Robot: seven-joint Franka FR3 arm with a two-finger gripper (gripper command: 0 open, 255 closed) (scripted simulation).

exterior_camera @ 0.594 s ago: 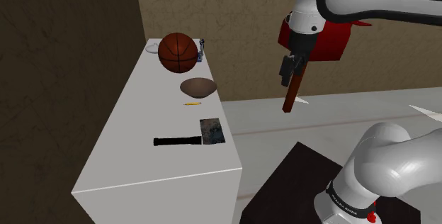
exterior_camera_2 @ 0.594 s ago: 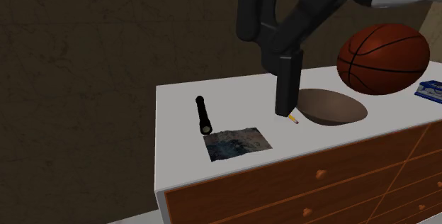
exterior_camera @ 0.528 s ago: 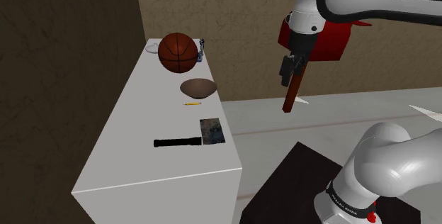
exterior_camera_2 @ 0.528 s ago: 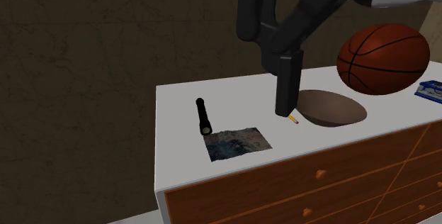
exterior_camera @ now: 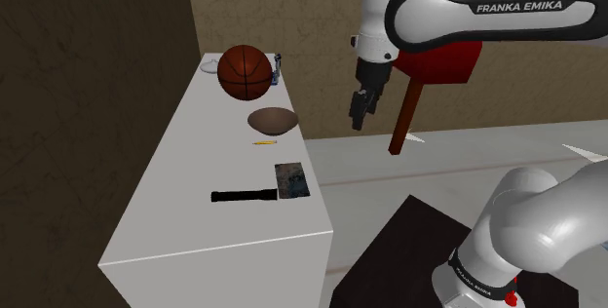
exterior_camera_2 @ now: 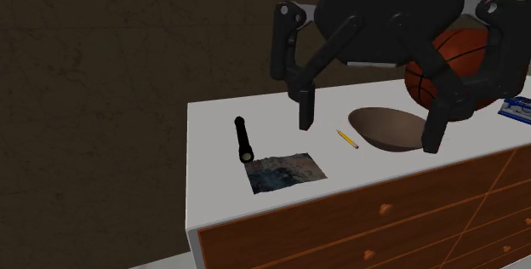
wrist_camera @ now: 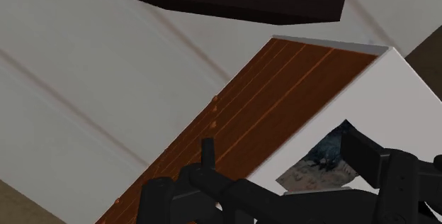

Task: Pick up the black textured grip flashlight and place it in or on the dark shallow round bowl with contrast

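Black flashlight [exterior_camera_2: 244, 140] lies flat on the white dresser top [exterior_camera_2: 213, 169], off to the second exterior view's left of the gripper [exterior_camera_2: 368, 123], well apart and untouched. The gripper hangs with fingers spread wide, gripping nothing. Pencil [exterior_camera_2: 346, 139] and brown bowl [exterior_camera_2: 374, 135] show between those fingers, basketball [exterior_camera_2: 466, 59] behind.

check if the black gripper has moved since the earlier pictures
Yes: the black two-finger gripper has shifted to the shoulder view's left, off the red chair's leg, nearer the white-topped dresser.
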